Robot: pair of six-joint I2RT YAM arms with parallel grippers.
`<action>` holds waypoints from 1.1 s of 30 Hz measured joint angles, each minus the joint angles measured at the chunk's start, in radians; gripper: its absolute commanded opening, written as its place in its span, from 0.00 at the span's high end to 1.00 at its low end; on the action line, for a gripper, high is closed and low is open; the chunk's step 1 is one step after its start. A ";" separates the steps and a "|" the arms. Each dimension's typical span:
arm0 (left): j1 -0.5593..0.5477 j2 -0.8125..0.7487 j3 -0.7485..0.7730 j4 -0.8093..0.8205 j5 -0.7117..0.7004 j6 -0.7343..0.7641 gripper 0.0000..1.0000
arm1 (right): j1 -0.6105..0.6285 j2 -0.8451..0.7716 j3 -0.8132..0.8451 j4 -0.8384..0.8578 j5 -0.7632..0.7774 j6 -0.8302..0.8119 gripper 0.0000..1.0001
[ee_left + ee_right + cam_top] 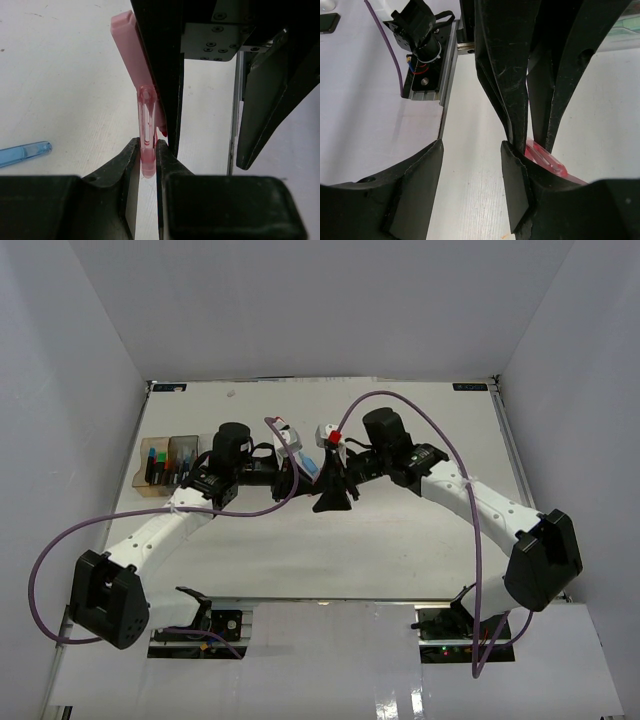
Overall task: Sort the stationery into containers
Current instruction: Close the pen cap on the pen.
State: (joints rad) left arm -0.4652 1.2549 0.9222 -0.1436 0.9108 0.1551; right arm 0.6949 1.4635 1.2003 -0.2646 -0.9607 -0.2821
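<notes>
**Q:** Which step is shown?

**A:** Over the white table [400, 560], the left arm [160, 530] and the right arm [480, 505] meet mid-table. This reads as a hand-to-hand pass partway through the sorting. The containers [165, 465] stand at the far left, well apart from the meeting point, and already hold some highlighters [160, 462].

**Q:** And the grips?

**A:** The left gripper [147, 150] pinches a pink translucent pen [146, 125] near one end. "Pen" is a best guess, since the view is so close. The right gripper [470, 165] stands spread with nothing between its fingers, one finger just beside the pen.

**Q:** What next?

**A:** Probably the right arm must draw clear, and then the left arm carries the pen to a box. The interleaved fingers are the main obstruction. A blue pen [25, 152] lies on the table nearby.
</notes>
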 measured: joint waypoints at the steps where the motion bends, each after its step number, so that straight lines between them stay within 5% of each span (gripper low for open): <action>1: 0.000 -0.002 0.000 0.003 0.000 -0.003 1.00 | 0.003 0.000 0.000 0.000 0.006 0.002 0.43; 18: 0.000 -0.019 -0.015 -0.010 -0.021 0.037 1.00 | 0.009 -0.209 0.009 -0.083 0.242 -0.015 0.47; 33: 0.000 -0.027 -0.015 -0.090 0.000 0.135 1.00 | -0.084 -0.146 0.161 -0.180 0.310 -0.049 0.41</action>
State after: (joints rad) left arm -0.4648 1.2282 0.9073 -0.2333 0.9104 0.2905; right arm 0.6106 1.3170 1.3609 -0.4442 -0.6506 -0.3309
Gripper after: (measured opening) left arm 0.248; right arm 0.552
